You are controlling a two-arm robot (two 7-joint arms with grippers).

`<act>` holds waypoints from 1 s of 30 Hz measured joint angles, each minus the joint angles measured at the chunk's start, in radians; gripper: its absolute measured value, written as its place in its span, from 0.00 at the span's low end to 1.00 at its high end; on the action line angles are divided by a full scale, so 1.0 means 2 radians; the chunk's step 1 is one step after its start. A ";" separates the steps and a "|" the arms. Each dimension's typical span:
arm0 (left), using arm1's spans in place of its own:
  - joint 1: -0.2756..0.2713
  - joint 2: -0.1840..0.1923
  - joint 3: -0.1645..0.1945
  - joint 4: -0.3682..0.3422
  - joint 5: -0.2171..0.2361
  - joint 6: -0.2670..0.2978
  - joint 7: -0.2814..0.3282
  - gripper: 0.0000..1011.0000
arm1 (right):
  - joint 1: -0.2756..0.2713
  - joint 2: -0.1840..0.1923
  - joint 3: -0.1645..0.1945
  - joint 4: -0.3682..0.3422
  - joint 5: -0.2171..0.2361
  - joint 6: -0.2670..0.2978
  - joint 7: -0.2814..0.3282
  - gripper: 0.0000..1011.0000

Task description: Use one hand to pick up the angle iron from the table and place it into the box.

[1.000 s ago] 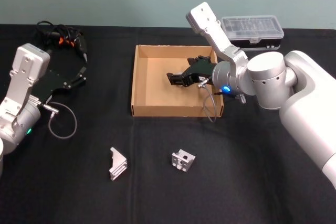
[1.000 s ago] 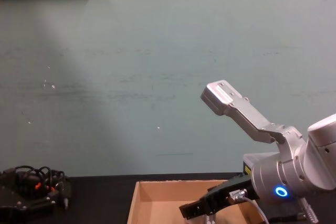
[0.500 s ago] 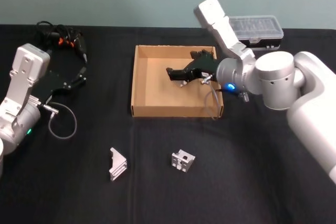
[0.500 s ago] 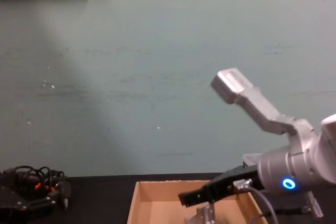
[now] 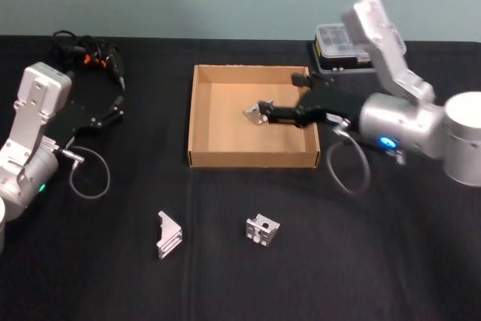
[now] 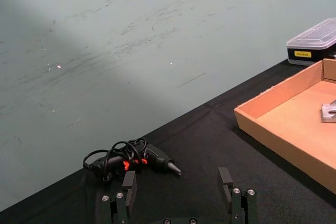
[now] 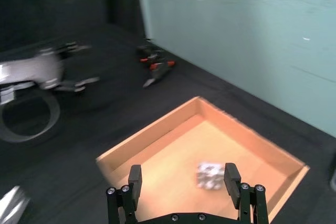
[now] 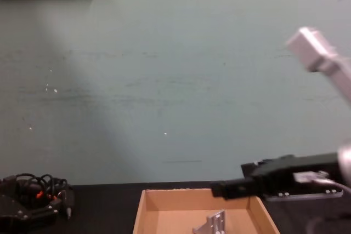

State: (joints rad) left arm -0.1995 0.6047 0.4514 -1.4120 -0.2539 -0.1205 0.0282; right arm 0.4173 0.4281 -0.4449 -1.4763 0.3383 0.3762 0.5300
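Note:
A silver angle iron (image 5: 253,114) lies on the floor of the tan cardboard box (image 5: 199,122), also seen in the chest view (image 8: 215,224) and the right wrist view (image 7: 210,176). My right gripper (image 5: 269,113) hovers above the box's right half, just right of that piece, open and holding nothing; its fingers stand apart (image 7: 182,179). Two more angle irons rest on the black table in front of the box, one on the left (image 5: 168,234) and one on the right (image 5: 261,230). My left gripper (image 6: 177,182) is open and parked at the far left (image 5: 113,108).
A clear-lidded plastic case (image 5: 347,41) sits behind the box's right corner, close to the right arm. A black tool with tangled cables (image 5: 86,54) lies at the back left. A grey cable loop (image 5: 89,174) lies by the left arm.
The right arm has drawn back to the right and its gripper has let go of the angle iron, which now lies in the box. The left arm has not moved.

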 joint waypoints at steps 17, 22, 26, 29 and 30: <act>0.000 0.000 0.000 0.000 0.000 0.000 0.000 1.00 | -0.079 0.128 -0.007 -0.072 0.052 -0.081 0.136 0.99; 0.000 0.000 0.000 0.000 0.000 0.000 0.000 1.00 | -0.093 0.145 -0.018 -0.087 0.055 -0.084 0.142 0.99; 0.000 0.000 0.000 0.000 0.000 0.000 0.000 1.00 | -0.099 0.150 -0.024 -0.097 0.055 -0.082 0.139 0.99; 0.000 0.000 0.000 0.000 0.000 0.000 0.000 1.00 | -0.104 0.153 -0.031 -0.106 0.052 -0.077 0.128 0.99; 0.000 0.000 0.000 0.000 0.000 0.000 0.000 1.00 | -0.104 0.153 -0.033 -0.107 0.051 -0.075 0.124 0.99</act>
State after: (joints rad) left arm -0.1995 0.6047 0.4514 -1.4120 -0.2539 -0.1205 0.0283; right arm 0.2093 0.7334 -0.5116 -1.6911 0.4395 0.2261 0.7781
